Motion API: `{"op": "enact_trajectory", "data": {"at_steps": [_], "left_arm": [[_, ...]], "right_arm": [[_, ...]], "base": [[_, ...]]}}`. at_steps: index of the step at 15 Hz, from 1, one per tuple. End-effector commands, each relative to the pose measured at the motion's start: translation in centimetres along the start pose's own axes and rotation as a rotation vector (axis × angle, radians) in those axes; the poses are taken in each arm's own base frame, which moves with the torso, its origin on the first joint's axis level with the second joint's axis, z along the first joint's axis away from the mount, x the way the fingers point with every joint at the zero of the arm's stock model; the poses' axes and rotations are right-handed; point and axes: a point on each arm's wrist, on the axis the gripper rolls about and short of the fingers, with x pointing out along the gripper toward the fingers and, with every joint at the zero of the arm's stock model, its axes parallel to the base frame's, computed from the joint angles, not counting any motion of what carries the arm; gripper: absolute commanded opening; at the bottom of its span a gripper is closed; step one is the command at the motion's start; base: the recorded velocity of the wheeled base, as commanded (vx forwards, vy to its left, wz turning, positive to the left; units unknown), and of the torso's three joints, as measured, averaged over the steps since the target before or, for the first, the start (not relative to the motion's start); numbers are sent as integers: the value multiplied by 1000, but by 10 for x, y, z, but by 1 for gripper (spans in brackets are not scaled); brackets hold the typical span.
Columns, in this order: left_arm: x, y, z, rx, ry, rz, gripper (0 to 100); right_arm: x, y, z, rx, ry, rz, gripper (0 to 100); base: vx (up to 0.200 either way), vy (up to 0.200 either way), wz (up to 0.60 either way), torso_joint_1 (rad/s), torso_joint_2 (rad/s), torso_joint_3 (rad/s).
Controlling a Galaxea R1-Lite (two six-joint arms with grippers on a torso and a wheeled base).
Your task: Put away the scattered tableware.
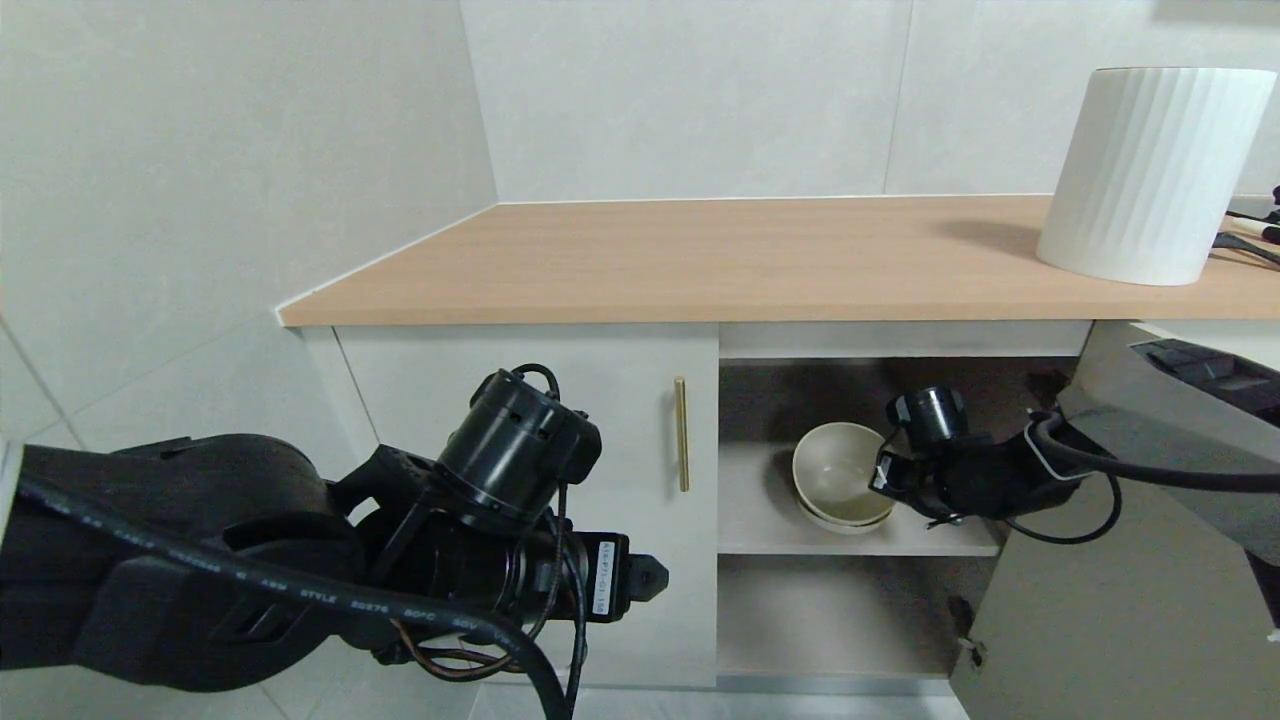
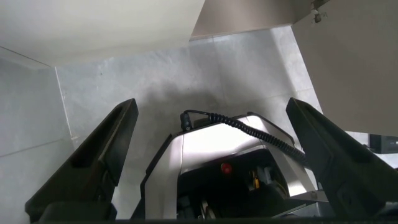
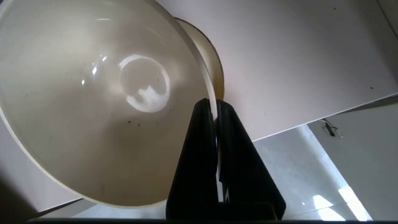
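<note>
Placing step: the right gripper, clamped on the rim of a cream ceramic bowl, holds it tilted on a matching bowl in the white cabinet. Next move: level it, then release. The left gripper is wide open and empty.

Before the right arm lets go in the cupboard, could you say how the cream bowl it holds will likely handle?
Probably rigid and breakable: the cream bowl looks glazed, with sharp highlights. Its smooth rim, pinched by the right gripper, may slip. Tilted over a second bowl, it could rock or chip if dropped.
</note>
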Motion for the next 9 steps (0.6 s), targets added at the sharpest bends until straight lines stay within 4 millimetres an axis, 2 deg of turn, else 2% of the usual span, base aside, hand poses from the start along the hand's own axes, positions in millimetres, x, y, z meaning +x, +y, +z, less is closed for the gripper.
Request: {"op": "enact_trajectory", "data": {"at_steps": [1,7,8,9], "left_arm": [[1,0,0,0,3,2,100],[0,0,0,0,0,0,100],[0,0,0,0,2,1,100],[0,0,0,0,2,1,100]], "right_arm": [[0,0,0,-1,0,0,0],[2,-1,-3,-6,6,-4,0],[2,-1,-3,-6,6,-4,100],[2,-1,-3,-6,8,-5,100]], "base": [[0,0,0,0,0,0],[0,0,0,0,0,0],[0,0,0,0,0,0],[0,0,0,0,0,0]]}}
